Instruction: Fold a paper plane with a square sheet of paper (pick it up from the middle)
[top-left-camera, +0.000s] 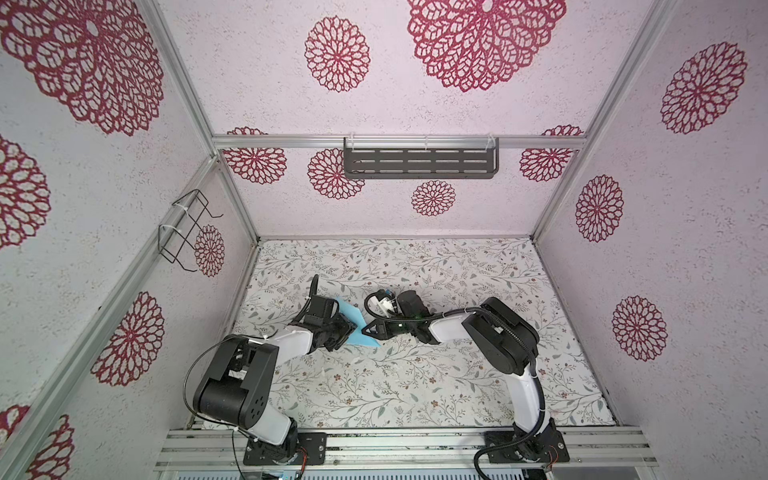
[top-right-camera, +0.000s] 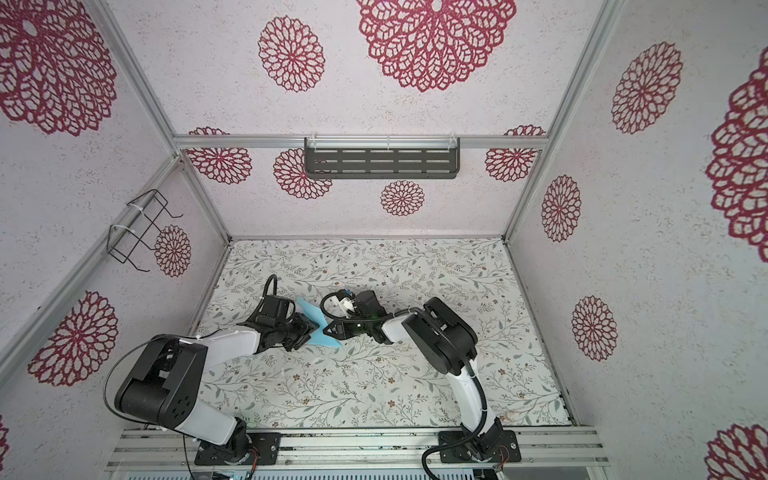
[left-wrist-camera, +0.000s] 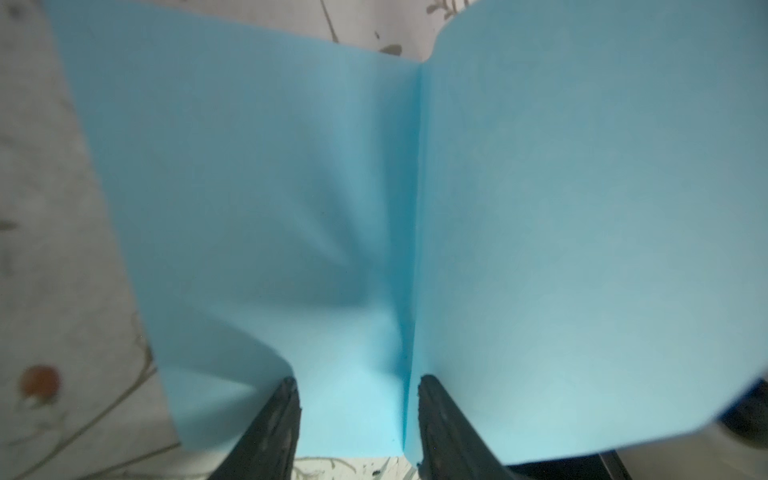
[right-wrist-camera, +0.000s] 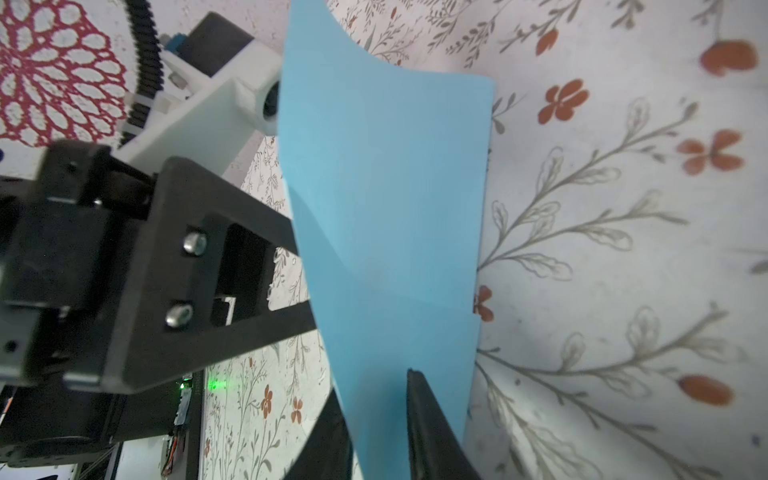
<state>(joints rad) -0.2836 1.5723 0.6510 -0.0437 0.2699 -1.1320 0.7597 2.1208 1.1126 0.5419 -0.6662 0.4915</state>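
Jaws of the left gripper (left-wrist-camera: 357, 382) stand part open around the creased light-blue square sheet of paper (left-wrist-camera: 249, 187). The right gripper (right-wrist-camera: 372, 386) has parted jaws astride its edge. The sheet is upright between them over the floral tabletop (top-left-camera: 415, 386), well apart from the walls.

Floral-patterned table (top-left-camera: 415, 395); dark slotted shelf (top-left-camera: 420, 163) above its far edge, wire rack (top-left-camera: 183, 230) above its left edge.

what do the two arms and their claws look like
Left arm and right arm match: white shells, bulky black joints, black base plates. A ribbed black hose runs along the right one, which shows a green light. Left claw and right claw have slim black fingers.
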